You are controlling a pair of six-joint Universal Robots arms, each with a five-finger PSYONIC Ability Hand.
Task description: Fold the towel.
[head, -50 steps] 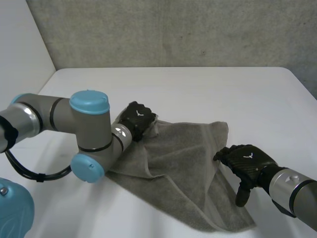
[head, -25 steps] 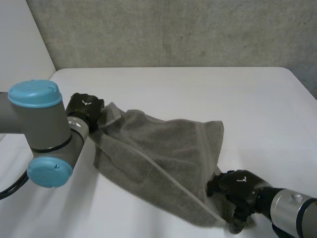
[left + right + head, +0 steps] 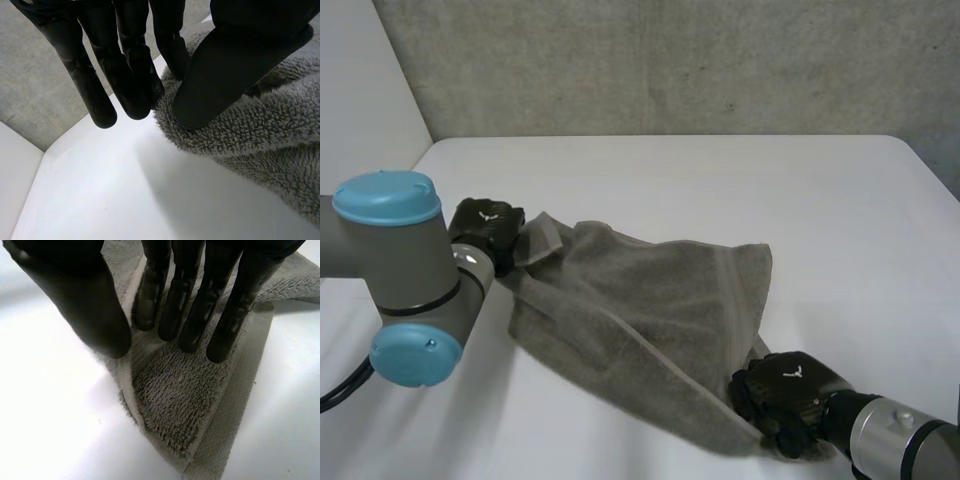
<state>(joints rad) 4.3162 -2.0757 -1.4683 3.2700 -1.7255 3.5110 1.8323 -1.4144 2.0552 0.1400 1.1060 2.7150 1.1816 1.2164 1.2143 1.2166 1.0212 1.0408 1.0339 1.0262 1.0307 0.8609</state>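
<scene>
A grey towel (image 3: 640, 310) lies crumpled and stretched slantwise across the white table (image 3: 720, 180). My left hand (image 3: 485, 225) is at the towel's far left corner. In the left wrist view its thumb (image 3: 225, 65) pinches the towel (image 3: 270, 135) against the fingers (image 3: 130, 75), just above the table. My right hand (image 3: 780, 390) is at the towel's near right corner. In the right wrist view its fingers (image 3: 190, 305) reach down onto the towel (image 3: 175, 395) while the thumb (image 3: 95, 310) stands apart beside the towel's edge, so nothing is pinched.
A grey wall (image 3: 670, 60) runs behind the table's far edge. Bare table lies beyond the towel and to its right (image 3: 860, 240). My left arm's blue-capped elbow (image 3: 400, 290) stands at the near left.
My left hand has dragged its towel corner to the left, spreading the cloth. My right hand has dropped back to the near right corner, and its fingers have closed in partway.
</scene>
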